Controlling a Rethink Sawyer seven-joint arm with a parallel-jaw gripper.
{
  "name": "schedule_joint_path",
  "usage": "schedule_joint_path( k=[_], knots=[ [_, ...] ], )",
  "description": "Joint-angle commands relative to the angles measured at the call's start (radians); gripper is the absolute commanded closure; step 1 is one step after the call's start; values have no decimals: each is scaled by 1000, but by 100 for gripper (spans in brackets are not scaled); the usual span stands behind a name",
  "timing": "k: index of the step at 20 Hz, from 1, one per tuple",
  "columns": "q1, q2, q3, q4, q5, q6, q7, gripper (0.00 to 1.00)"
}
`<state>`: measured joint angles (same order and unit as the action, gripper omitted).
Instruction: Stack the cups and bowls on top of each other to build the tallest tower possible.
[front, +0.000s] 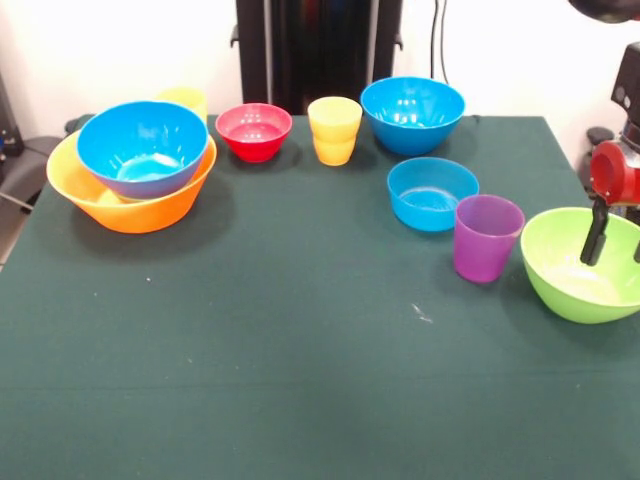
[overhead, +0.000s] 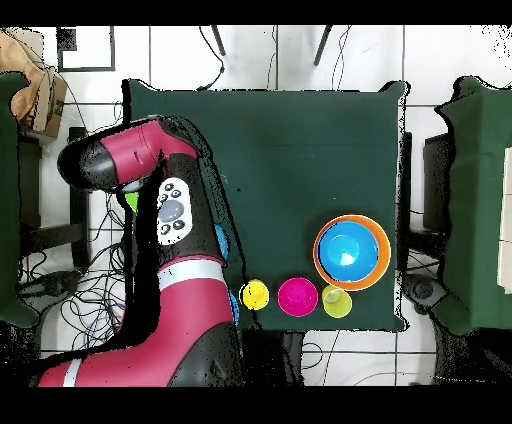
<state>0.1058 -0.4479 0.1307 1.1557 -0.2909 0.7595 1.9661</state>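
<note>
Blue bowls (front: 142, 148) three, yellow cups (front: 334, 130) two

We see a dark green desk (front: 250, 370) carrying everything. Taking the red bowl (front: 254, 131) as landmark: left of it sits the big orange bowl (front: 130, 205), a yellow cup (front: 187, 99) behind that. Just right stand stacked yellow cups (front: 334, 130), then a large blue bowl (front: 412, 114). Nearer us and rightward lie a shallow blue bowl (front: 432, 193), a purple cup (front: 487, 237) and a lime bowl (front: 583, 265).

Glossy red arm (overhead: 150, 165) with black joints (grey button panel (overhead: 172, 211)).
</note>
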Motion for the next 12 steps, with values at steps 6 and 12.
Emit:
schedule_joint_path(
  k=[6,12],
  knots=[
    [2,45,-5,63,-94,36,-85,0],
    [-12,42,-9,89,-94,-12,-76,0]
  ],
)
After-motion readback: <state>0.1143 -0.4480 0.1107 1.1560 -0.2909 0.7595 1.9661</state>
